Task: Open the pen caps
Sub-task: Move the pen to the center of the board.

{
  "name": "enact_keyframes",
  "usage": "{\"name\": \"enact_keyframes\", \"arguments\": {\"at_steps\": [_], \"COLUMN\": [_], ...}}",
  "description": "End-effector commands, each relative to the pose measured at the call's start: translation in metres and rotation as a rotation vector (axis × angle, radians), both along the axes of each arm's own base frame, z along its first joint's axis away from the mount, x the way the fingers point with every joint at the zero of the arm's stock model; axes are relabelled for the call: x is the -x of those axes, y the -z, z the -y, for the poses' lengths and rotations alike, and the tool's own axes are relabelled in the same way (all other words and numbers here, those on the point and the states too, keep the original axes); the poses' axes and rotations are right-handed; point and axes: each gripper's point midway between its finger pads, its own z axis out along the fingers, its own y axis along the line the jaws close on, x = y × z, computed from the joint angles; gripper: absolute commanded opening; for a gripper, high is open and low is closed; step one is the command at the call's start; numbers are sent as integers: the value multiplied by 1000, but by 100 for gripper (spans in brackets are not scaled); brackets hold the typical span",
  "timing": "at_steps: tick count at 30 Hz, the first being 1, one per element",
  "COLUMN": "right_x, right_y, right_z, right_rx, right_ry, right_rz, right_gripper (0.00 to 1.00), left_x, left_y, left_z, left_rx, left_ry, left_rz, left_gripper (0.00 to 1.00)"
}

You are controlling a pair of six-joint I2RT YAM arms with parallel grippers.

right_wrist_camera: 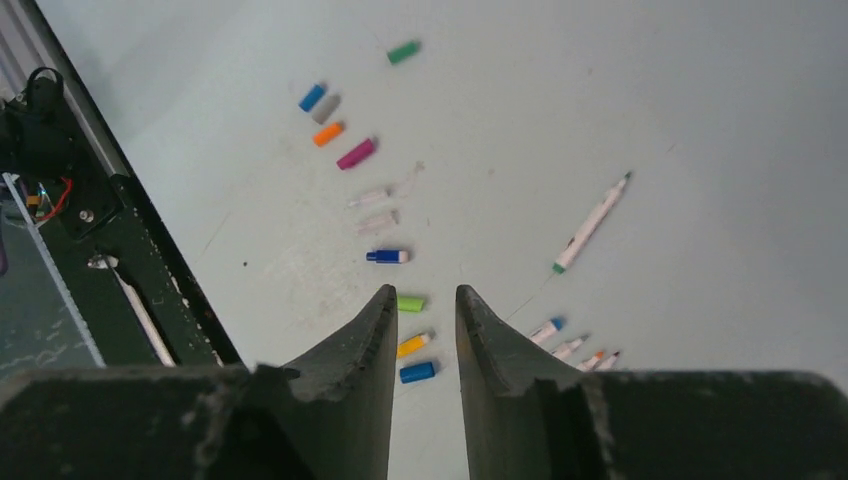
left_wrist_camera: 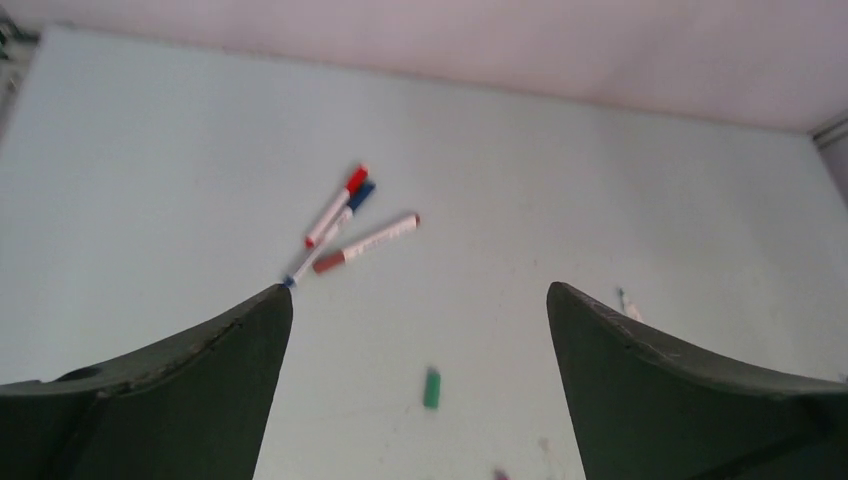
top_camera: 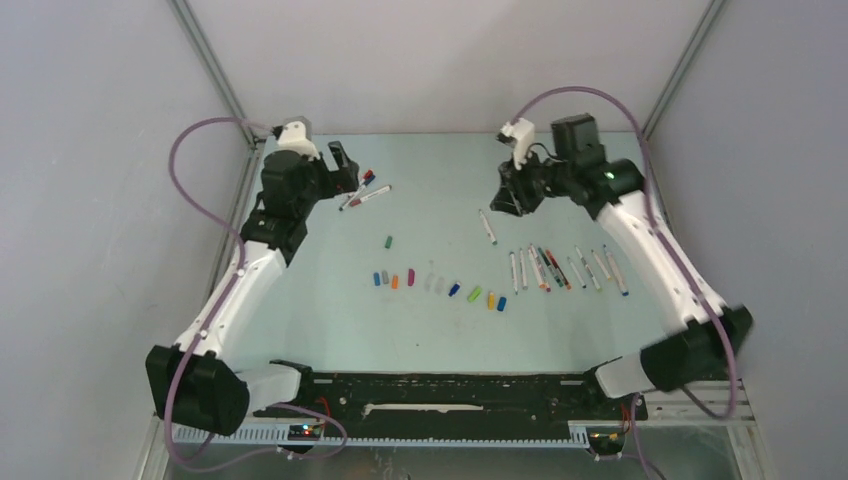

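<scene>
Pen caps (top_camera: 440, 288) lie loose in a ragged row across the middle of the pale green worktop (top_camera: 440, 170): blue, grey, orange, magenta, two clear ones, dark blue, lime, yellow and blue again, running from left to right in the top view. A single dark green cap (top_camera: 388, 242) lies apart, beyond the left end of that row. To the right of the row, a fan of uncapped white pens (top_camera: 565, 269) lies side by side with coloured tips showing, and one more pen (top_camera: 487, 227) lies alone beyond them, nearer the right arm.

Near the far left corner, three pens (left_wrist_camera: 350, 225) lie together, one red-capped, one dark blue-capped, one with a brownish-red end. The left gripper (left_wrist_camera: 420, 300) hovers just above and beside them, its jaws spread wide with nothing between them. The right gripper (right_wrist_camera: 422, 300) hangs above the worktop on the far right side, its jaws drawn near to each other with a narrow gap and nothing pinched.

The worktop is matt and smooth, faintly scuffed near the front. Plain pale grey walls enclose it, with metal frame struts (top_camera: 212, 70) rising at the far corners. A black rail (top_camera: 450, 392) runs along the near edge.
</scene>
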Motion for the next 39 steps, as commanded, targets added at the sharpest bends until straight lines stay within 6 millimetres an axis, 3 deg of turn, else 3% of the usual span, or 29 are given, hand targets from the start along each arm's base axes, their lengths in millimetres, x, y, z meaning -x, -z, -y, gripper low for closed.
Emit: {"name": "enact_keyframes", "arguments": {"at_steps": [1,3,5,6,9,14,19,25,30,39], "right_x": [17,17,31,38,51,55,57,53,54,50], "right_y": [-43,-30,-8,0,14,28,33,36,33,36], "right_z": [9,14,8,3,-2,-3,-3,1,2,6], "right_rx": [-124,-131,-142,-158,-198,-203,-245,-227,-234,-242], "right_ry": [-35,0,-88,-146,-235,-272,-295,-277,-275,-259], "right_rz": [221,214,123,81,-11,-64,-107,-100,-103,-120], "right_gripper": [37,57,64,67,71,73,85,86,86,85], "left_x": [-11,-21,-32,-36,-54,-87,-117,-131,-129,-135], "left_y": [-46,-37,-28,-12,20,62,100,130,148,175], "left_z": [-17,-14,-13,-13,-12,-2,-3,10,20,15], "left_rx": [-89,-142,-224,-263,-369,-403,-476,-484,-514,-571], "left_ry": [-3,46,94,118,199,281,323,431,509,531], "left_rz": [234,221,149,62,-110,-249,-365,-430,-468,-542], "left_gripper": [100,100,100,100,98,100,96,83,72,59]}}
